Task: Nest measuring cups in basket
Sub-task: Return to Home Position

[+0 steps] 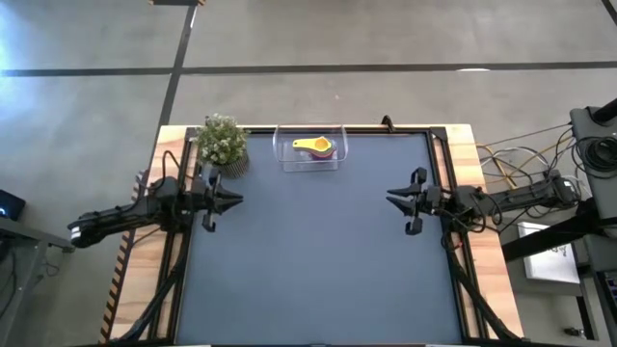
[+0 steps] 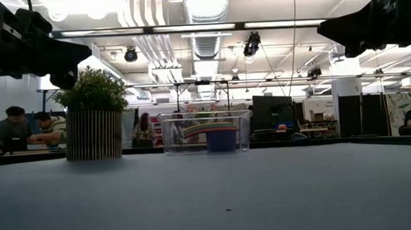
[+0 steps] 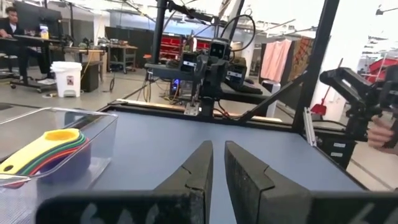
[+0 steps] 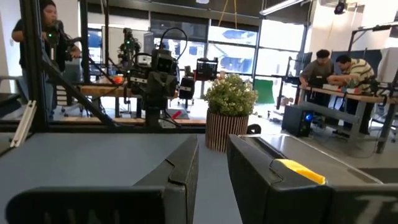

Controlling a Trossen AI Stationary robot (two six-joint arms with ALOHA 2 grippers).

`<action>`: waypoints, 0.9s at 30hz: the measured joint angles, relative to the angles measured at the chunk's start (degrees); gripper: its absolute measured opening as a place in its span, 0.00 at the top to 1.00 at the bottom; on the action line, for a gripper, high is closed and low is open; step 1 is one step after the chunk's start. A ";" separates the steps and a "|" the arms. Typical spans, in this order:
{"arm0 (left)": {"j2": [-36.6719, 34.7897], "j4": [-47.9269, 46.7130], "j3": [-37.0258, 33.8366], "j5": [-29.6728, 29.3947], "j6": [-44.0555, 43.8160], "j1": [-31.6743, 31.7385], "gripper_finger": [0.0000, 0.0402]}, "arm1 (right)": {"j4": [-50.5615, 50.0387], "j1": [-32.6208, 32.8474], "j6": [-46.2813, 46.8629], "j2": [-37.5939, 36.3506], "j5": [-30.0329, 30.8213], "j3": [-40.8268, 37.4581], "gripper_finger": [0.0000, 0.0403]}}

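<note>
The clear basket stands at the table's far edge, with the measuring cups nested inside it, the yellow one on top. In the left wrist view the stack shows yellow, green, red and purple layers inside the basket; in the low view the cups sit low in the basket. My left gripper hovers at the table's left side, my right gripper at its right side. Both hold nothing, and each has a narrow gap between its fingers.
A potted green plant in a ribbed pot stands at the far left corner, just left of the basket. The dark mat stretches bare between the two arms toward the near edge. People sit at desks in the room beyond.
</note>
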 joint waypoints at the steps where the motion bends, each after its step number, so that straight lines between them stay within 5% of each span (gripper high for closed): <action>1: 0.13 -0.18 0.00 -0.02 0.24 0.00 0.94 | -0.02 0.00 0.03 0.00 0.00 0.00 0.82; 27: 0.70 -0.21 0.02 -0.15 1.52 0.00 0.94 | 0.00 0.00 2.38 0.02 0.00 -0.04 0.82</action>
